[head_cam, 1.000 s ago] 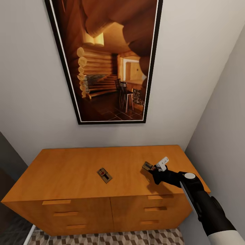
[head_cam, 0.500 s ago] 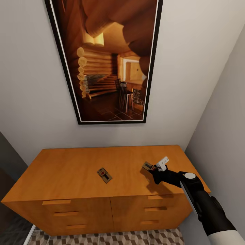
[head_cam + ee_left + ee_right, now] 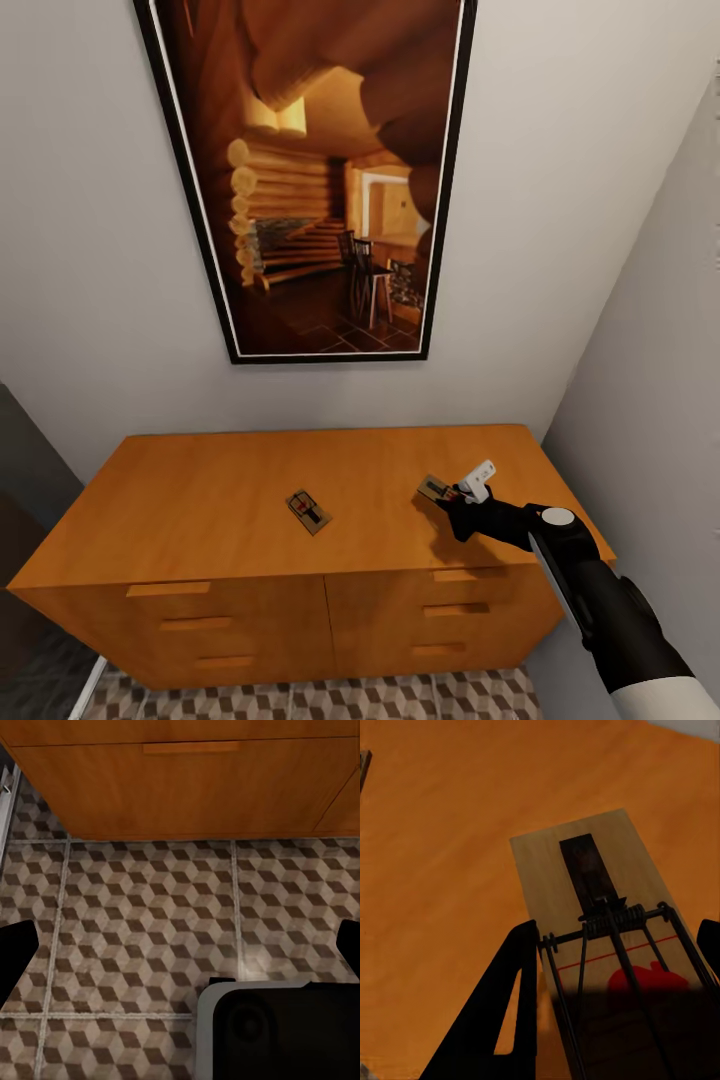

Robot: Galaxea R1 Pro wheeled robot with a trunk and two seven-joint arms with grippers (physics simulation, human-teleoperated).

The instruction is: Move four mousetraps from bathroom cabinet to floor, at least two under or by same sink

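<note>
The right gripper (image 3: 452, 493) has its jaws clenched on a light, stiff mousetrap (image 3: 607, 907), best pinched by its board edges, clear of the spring.

orange-brown cabinet (image 3: 200, 500), tan mousetrap (image 3: 592, 915) with red mark, brown-beige cube-patterned floor (image 3: 150, 922).
</note>
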